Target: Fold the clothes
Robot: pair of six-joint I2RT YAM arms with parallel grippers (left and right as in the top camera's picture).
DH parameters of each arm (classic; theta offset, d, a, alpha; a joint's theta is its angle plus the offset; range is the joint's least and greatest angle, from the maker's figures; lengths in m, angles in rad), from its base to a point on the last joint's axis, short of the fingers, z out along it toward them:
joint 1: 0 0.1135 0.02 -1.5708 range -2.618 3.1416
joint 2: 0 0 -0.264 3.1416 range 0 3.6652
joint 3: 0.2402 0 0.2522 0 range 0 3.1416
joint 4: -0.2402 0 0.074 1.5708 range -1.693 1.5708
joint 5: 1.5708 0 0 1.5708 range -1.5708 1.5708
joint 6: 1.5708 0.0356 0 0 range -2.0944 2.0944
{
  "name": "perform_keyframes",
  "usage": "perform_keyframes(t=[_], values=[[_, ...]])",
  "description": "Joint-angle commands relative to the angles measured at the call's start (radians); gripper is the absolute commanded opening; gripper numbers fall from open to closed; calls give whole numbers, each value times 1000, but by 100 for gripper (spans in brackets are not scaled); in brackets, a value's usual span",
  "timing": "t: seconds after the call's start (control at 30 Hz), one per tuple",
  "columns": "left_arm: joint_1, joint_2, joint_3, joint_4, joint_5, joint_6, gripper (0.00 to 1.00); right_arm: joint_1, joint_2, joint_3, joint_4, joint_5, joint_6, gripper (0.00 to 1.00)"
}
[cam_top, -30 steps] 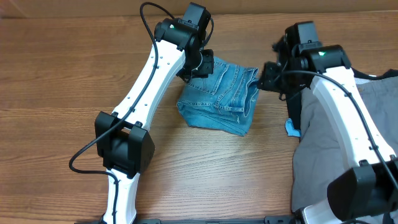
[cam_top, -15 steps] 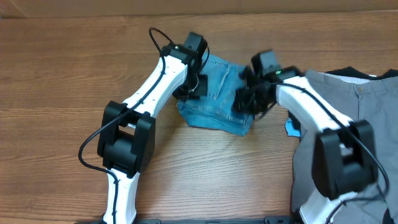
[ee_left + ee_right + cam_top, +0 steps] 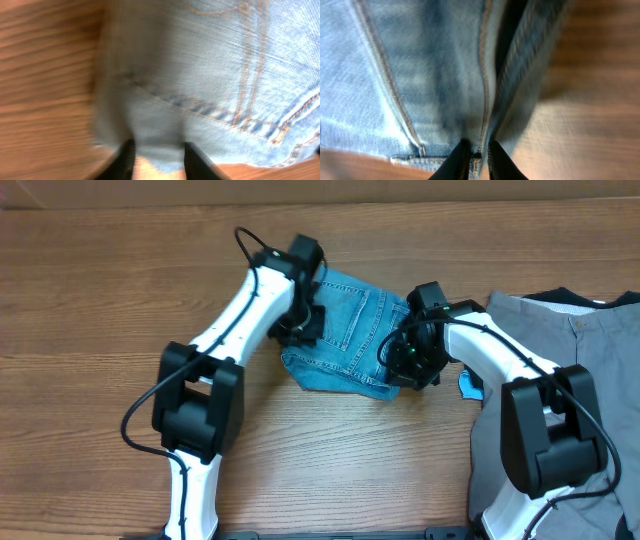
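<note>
Seen from overhead, the white left arm (image 3: 235,310) reaches across the brown wood-grain table (image 3: 100,300), its left gripper (image 3: 300,328) set on the left edge of the folded light-blue denim jeans with orange stitching (image 3: 350,330). The jeans lie in a compact bundle at the middle of the table, between the two arms. In the blurred left wrist view we see the left gripper (image 3: 157,161) with its black fingers (image 3: 125,157) on either side of a thick fold at the denim's edge (image 3: 225,75), still opening. At the bundle's right edge, the right gripper (image 3: 402,358) presses in low against the cloth. In the right wrist view its fingers (image 3: 460,160) stand nearly together, pinching the jeans (image 3: 420,75) beside a stitched seam. To the right, a grey pair of trousers (image 3: 560,340) is spread over the table's corner, with a small bright-blue scrap (image 3: 468,387) just beside its edge.
</note>
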State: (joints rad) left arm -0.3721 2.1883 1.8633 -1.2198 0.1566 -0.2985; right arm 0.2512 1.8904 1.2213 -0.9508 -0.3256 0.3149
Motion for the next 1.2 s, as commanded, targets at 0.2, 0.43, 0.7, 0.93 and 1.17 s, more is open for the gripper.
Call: perform_keyframes(t=[0.2, 0.43, 0.7, 0.93, 1.17], values=[[156, -2, 101, 50, 217, 184, 86, -11, -298, 29, -32, 55, 0, 27], [153, 92, 69, 114, 334, 267, 89, -11, -472, 29, -31, -16, -8, 41], [114, 240, 69, 126, 399, 277, 88, -10, -597, 29, -45, -42, -8, 47], [68, 285, 69, 152, 574, 389, 34, -10, -606, 29, -55, -42, -7, 47], [84, 275, 103, 87, 607, 388, 4, -10, -606, 29, -74, -42, 0, 47]])
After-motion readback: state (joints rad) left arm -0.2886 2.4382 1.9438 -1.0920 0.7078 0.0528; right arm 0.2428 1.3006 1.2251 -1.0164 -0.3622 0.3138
